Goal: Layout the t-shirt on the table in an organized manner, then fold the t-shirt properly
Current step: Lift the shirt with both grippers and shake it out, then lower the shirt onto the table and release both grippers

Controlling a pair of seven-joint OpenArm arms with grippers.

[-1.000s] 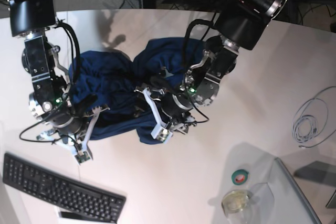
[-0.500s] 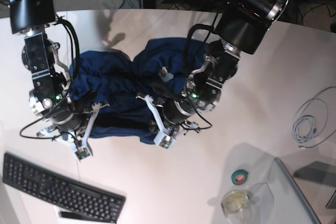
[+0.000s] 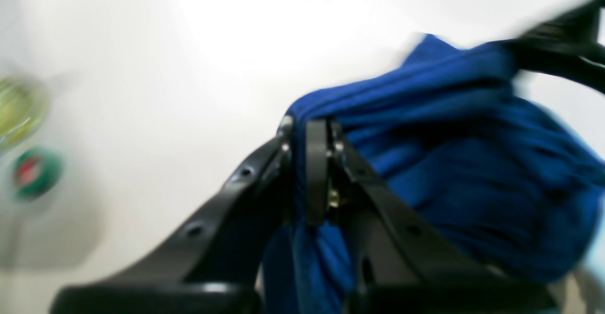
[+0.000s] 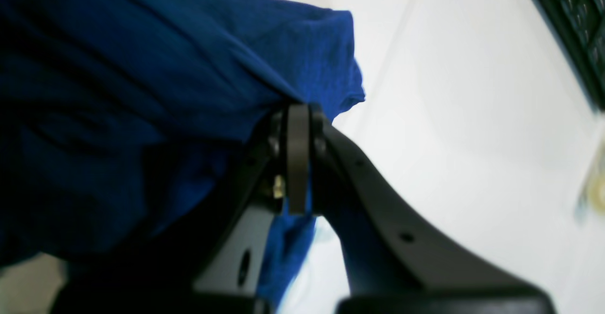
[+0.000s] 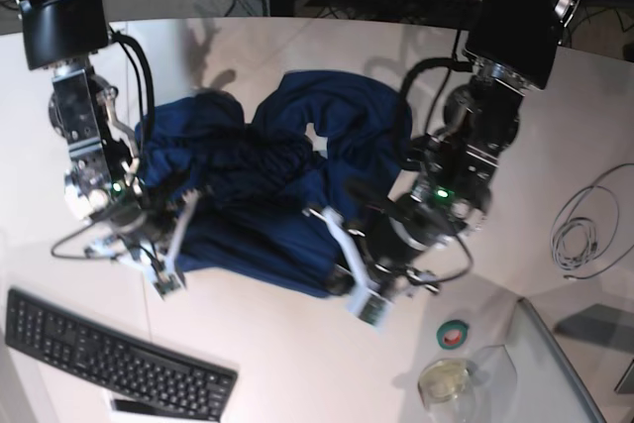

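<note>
T-shirt (image 5: 263, 180) is sitting bunched up in the middle of the table (image 5: 555, 126), all navy folds and ridges, nowhere near flat yet, so I'd say we're in the spreading-out part and the folding isn't even close.

Going left to right in the base view: the keyboard (image 5: 109, 359) is parked down at 7 o'clock from the shirt, clear of the cloth. Then the right gripper (image 5: 170, 245) is pinching the shirt's edge around 8 o'clock. The right wrist view shows it nicely: jaws squeezed tight together with blue fabric (image 4: 165, 68) coming out on both sides of them. Holding a hem edge like that makes sense, since it's anchoring one end of the shirt.

Further across, the left gripper (image 5: 349, 263) is clamping the lower edge at about 5 o'clock. The left wrist view is blurry, but the jaws are pressed together with cloth (image 3: 449, 162) trapped between, and fabric is stretching taut out of the pinch. So two grips on the near edge, well apart. My guess is they're pulling the hem out wide.

Off at 4 o'clock there's a green tape roll (image 5: 455, 333) and a glass jar (image 5: 444, 380), plus a coiled cable (image 5: 584, 230) at 3 o'clock. Those could get snagged if the shirt is dragged that way.
</note>
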